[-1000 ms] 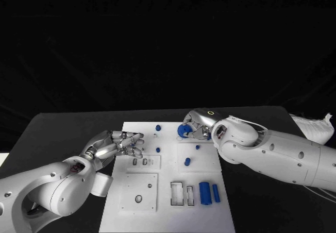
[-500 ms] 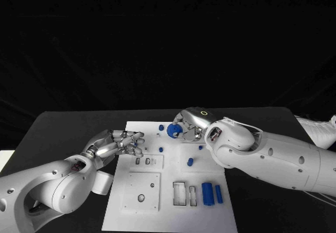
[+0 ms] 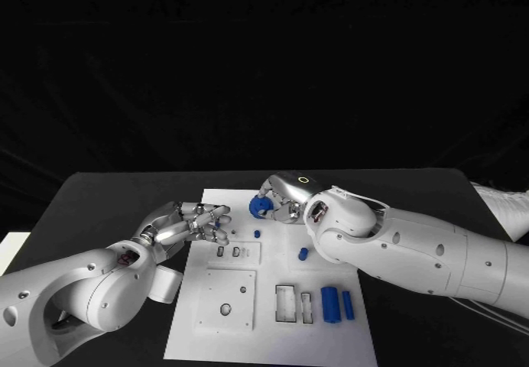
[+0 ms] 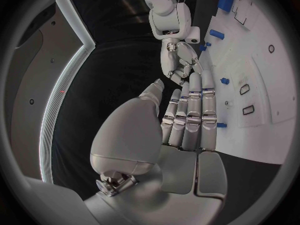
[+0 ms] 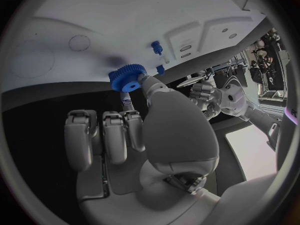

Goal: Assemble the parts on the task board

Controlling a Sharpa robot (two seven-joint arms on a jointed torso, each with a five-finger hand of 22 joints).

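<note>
The white task board (image 3: 248, 336) lies mid-table. My right hand (image 3: 283, 199) hovers over its far edge and pinches a blue gear (image 3: 260, 205) between thumb and a finger; the right wrist view shows the gear (image 5: 128, 78) just above the board (image 5: 75, 20), close to a small blue peg (image 5: 156, 47). My left hand (image 3: 193, 224) hangs at the board's far left corner, fingers stretched out side by side (image 4: 187, 112), holding nothing. On the board stand a small peg (image 3: 257, 234) and another peg (image 3: 303, 254); a thick blue cylinder (image 3: 329, 300) and a thin one (image 3: 347, 304) lie near the front.
Rectangular slots (image 3: 228, 251) and recessed plates (image 3: 227, 297) mark the board's left half, and two framed slots (image 3: 291, 303) sit beside the cylinders. A white cloth (image 3: 509, 205) lies at the table's right edge. Black table surrounds the board.
My right hand has carried the blue gear leftward along the board's far edge, toward my left hand. The left hand has hardly moved.
</note>
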